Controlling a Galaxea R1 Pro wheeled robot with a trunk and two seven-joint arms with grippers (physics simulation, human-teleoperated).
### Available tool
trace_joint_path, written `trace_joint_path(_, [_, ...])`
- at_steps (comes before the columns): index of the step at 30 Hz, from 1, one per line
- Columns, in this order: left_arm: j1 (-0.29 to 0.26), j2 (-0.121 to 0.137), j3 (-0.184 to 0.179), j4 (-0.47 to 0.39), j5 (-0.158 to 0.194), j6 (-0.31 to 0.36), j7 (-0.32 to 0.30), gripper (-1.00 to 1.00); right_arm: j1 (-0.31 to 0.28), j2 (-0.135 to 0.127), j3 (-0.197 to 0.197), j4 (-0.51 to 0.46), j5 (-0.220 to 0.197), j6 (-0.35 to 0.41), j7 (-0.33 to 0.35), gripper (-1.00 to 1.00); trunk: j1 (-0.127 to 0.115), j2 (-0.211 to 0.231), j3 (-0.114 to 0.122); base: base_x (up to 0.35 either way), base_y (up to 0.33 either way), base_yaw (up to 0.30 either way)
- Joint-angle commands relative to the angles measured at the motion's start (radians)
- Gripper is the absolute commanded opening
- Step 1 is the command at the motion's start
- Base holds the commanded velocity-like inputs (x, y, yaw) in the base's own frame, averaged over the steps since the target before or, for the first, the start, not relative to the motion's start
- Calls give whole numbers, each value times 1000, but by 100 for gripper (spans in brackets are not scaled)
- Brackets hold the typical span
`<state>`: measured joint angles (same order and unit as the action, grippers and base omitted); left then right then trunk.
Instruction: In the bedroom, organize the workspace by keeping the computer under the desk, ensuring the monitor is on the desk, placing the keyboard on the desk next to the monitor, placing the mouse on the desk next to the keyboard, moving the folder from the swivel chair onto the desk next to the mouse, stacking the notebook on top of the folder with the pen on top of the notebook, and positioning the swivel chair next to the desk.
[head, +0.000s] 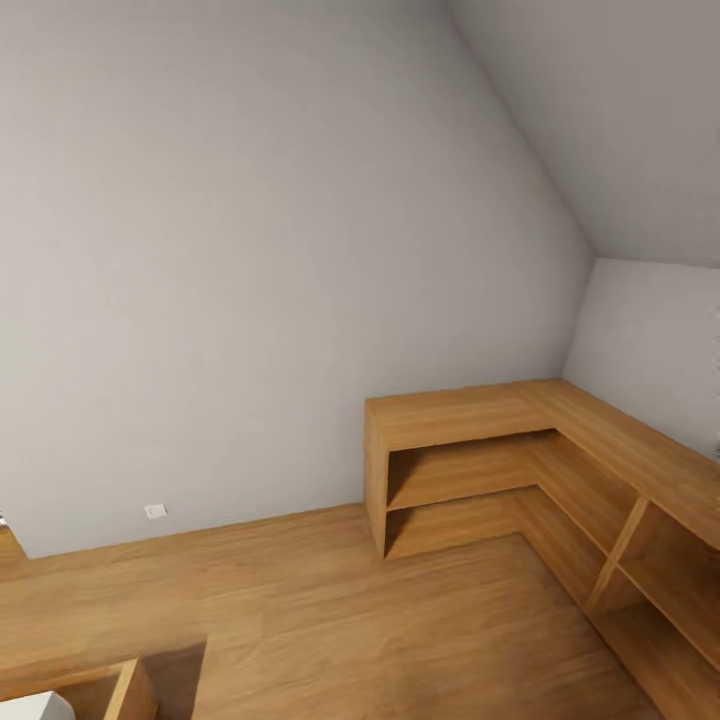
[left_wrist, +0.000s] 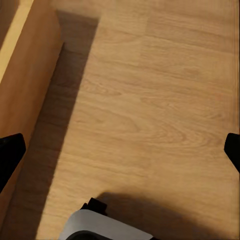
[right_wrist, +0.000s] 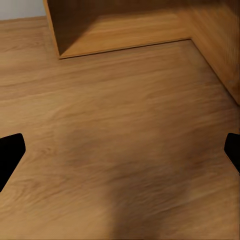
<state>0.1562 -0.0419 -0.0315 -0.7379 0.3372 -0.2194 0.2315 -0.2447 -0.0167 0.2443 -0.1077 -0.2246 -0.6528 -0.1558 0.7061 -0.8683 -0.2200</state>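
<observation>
wood floor, oak shelving; both grippers' fingers spread, grasping nothing; no readable writing.

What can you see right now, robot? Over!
Both grippers open, fingers wide apart, holding nothing. Oak shelving unit ahead in the corner, shelves bare. Wood floor in front.

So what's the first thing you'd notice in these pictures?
The big L-shaped wooden shelving unit in the room's right corner, running along both walls with open shelves. Above it, the plain grey wall meets a sloped ceiling, and a wooden floor spreads in front. The black fingertips of the right claw sit wide apart above that floor.
</observation>
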Motion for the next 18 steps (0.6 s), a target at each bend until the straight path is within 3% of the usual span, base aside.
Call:
trace_joint_path(1, [0,0,-3,-1,8,-3,4,100,-1,0,9,0,-7,-2,-4,100,1,-1,-1,329,-7,-246])
trace_joint_path(8, [0,0,-3,-1,8,-3,4,100,-1,0,9,1,-7,-2,-4,100,1,-1,3,275,-3,-247])
trace_joint_path(18, [0,4,-1,97,8,-5,3,100,1,2,9,92,-7,-6,-3,100,1,-1,9,33,0,-246])
